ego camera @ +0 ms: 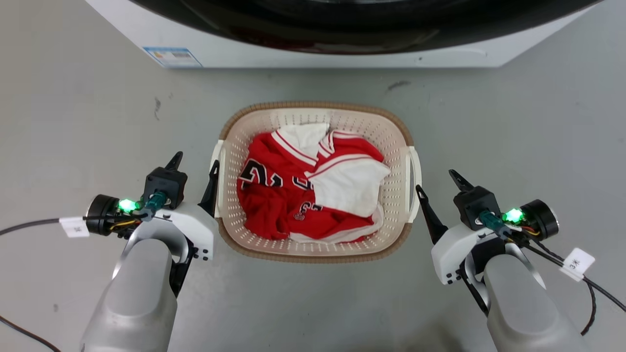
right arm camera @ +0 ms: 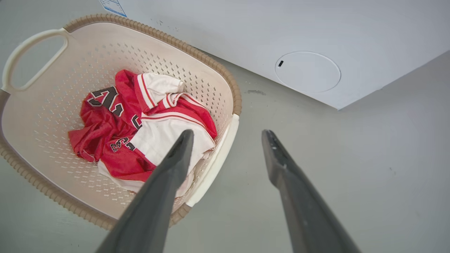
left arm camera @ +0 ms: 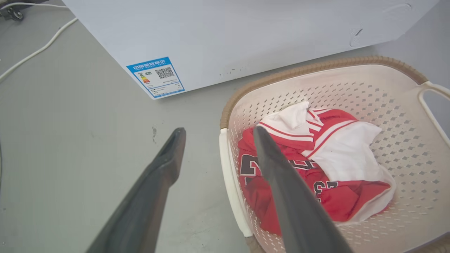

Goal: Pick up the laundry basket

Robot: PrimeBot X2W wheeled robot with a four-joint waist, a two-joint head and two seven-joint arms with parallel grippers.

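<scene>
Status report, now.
Left tool open over left handle. Right tool open over right handle. Laundry basket on floor, jersey inside, ungripped. Nothing blocking.

cream laundry basket, upright, on floor

2 grey forearms w/ green LEDs

The laundry basket, holding clothes, stands before the washing machine, between left claw and right claw.
</scene>
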